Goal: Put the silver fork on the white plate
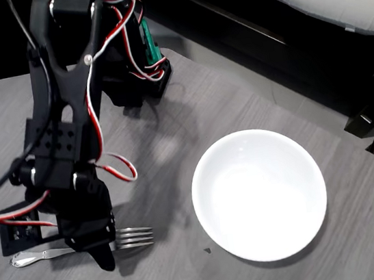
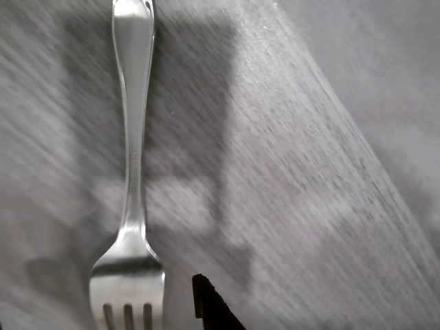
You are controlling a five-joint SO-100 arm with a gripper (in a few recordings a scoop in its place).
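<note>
Your black arm [image 1: 67, 121] reaches from its base at the top left of the overhead view down toward the lower left, red and white wires looping along it. The gripper [image 1: 102, 251] points downward at the frame's lower left (one dark fingertip [image 2: 210, 306] shows at the wrist view's bottom edge).

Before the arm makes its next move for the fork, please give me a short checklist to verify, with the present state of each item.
1. silver fork lies flat on the table: ok.
2. white plate holds nothing: ok.
3. Bare table between fork and plate: ok.
4. gripper sits over the fork's neck: ok.
5. Jaws straddle the fork: ok; in the wrist view one dark fingertip is beside the tines.
6. Jaws open or shut: open.
</note>
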